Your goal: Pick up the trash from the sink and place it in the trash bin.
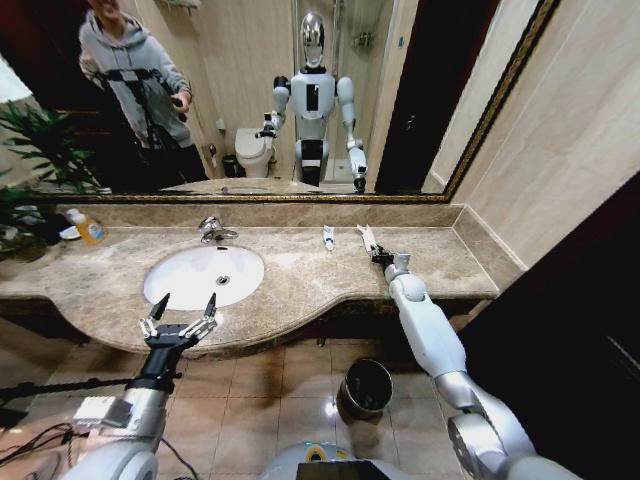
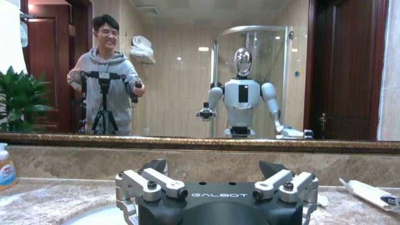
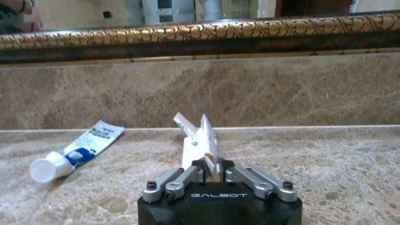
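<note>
Right gripper (image 3: 211, 165) is clenched on the near end of a long flat white packet (image 3: 201, 136) on the brown marble counter (image 1: 300, 270), which points away toward 12 o'clock at the mirror. A small white tube with a blue band (image 3: 78, 150) lies near at 10 o'clock, the round black bin (image 1: 364, 388) sits on the floor at 6 o'clock, and the left gripper (image 1: 180, 318) hangs open over the white sink's (image 1: 185, 280) front edge.
</note>
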{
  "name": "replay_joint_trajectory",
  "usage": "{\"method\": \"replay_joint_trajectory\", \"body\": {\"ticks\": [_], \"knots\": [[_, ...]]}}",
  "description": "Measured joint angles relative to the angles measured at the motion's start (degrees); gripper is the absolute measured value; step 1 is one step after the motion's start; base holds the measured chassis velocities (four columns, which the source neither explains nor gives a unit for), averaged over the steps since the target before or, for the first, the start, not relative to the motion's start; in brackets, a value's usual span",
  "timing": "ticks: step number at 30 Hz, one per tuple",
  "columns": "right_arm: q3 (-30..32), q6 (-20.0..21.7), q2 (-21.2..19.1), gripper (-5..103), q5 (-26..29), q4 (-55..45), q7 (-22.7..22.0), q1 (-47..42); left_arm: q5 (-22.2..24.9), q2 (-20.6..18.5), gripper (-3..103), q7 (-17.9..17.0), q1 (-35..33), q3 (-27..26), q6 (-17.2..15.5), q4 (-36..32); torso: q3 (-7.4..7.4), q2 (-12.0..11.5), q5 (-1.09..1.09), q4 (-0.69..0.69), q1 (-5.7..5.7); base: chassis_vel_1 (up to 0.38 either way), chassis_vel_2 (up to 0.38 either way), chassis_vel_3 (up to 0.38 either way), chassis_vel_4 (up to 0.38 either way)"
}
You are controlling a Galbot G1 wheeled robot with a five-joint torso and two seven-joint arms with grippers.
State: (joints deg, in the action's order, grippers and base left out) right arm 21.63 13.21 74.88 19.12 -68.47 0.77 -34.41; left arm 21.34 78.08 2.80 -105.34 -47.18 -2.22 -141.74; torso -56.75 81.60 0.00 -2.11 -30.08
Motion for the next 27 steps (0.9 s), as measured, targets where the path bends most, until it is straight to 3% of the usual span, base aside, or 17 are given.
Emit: {"method": "replay_joint_trajectory", "body": {"ticks": [6, 16, 23, 27], "knots": [[-0.03, 0.53, -0.47, 1, 0.46, -2.04, -0.44, -0.68, 0.0, 0.0, 100, 0.0, 0.0, 0.0, 0.0, 0.0, 0.0, 0.0, 0.01, 0.0, 0.0, 0.0, 0.0, 0.0, 0.0], [0.37, 1.89, -3.9, 0, 2.98, -12.35, -1.7, -5.8, 0.0, 0.0, 100, 0.0, 0.0, 0.0, 0.0, 0.0, 0.0, 0.0, 0.01, 0.0, -0.01, 0.0, 0.0, 0.0, 0.0], [3.32, 1.67, -8.27, 0, 5.55, -27.48, -4.35, -18.26, 0.0, 0.0, 100, -0.01, 0.0, 0.0, 0.0, 0.0, 0.0, 0.0, 0.01, 0.02, 0.0, 0.0, 0.0, 0.0, 0.0], [4.27, 1.09, -8.75, 0, 6.62, -35.47, -5.75, -25.17, 0.0, 0.0, 100, 0.01, 0.0, 0.0, 0.0, 0.0, 0.01, 0.0, 0.02, 0.0, 0.01, 0.0, 0.0, 0.0, 0.0]]}}
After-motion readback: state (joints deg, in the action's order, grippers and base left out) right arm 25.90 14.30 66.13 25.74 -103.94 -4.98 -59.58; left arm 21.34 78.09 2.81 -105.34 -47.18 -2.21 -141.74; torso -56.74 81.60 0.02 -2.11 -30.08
